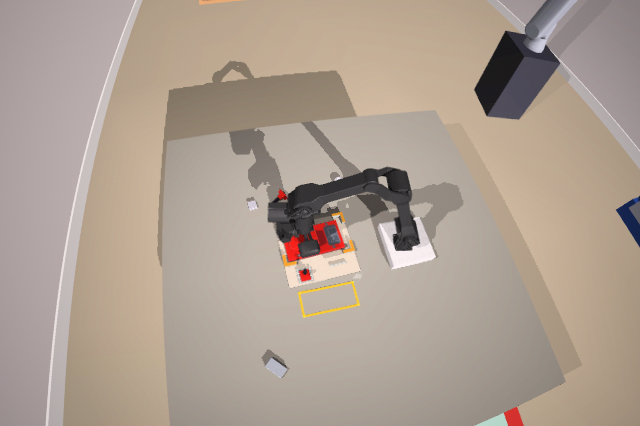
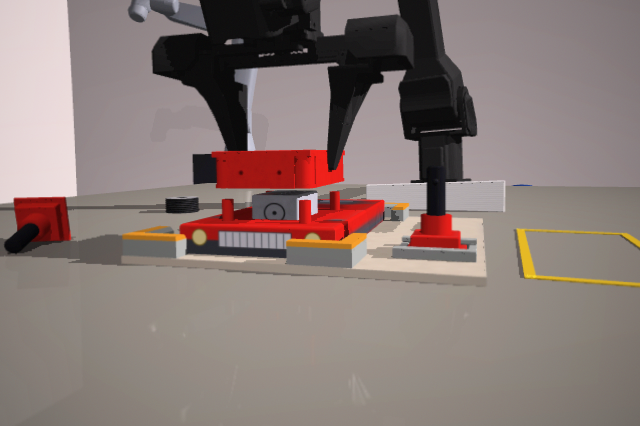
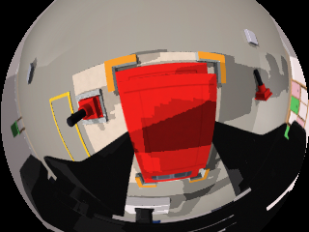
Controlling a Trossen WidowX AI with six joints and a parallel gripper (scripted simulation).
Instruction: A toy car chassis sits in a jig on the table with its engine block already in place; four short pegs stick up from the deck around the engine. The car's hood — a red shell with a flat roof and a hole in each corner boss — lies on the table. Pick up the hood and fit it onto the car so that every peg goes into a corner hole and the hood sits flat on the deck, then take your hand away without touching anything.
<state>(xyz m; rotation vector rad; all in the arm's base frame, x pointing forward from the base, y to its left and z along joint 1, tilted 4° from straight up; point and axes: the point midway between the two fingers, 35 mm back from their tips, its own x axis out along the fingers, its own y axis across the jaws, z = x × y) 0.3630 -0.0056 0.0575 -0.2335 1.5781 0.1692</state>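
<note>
My gripper (image 2: 284, 160) is shut on the red hood (image 2: 258, 169) (image 3: 169, 113), one finger at each side. The hood is held about level just above the grey engine block (image 2: 283, 206), with a small gap. The red chassis (image 2: 361, 209) (image 1: 336, 245) sits in the jig between orange-topped corner blocks (image 2: 326, 251). Three pegs show below the hood: the front left peg (image 2: 227, 209), the front right peg (image 2: 305, 211) and a rear peg (image 2: 334, 200). None is in a hole. The fourth peg and the hood's holes are hidden. In the wrist view the hood covers most of the chassis.
A red piece with a black handle (image 2: 435, 199) (image 3: 88, 108) stands in a grey holder on the jig board. Another such piece (image 2: 42, 219) (image 3: 262, 92) lies on the table's far side. A yellow outline (image 1: 330, 313) is beside the board. Black discs (image 2: 181, 204) lie behind.
</note>
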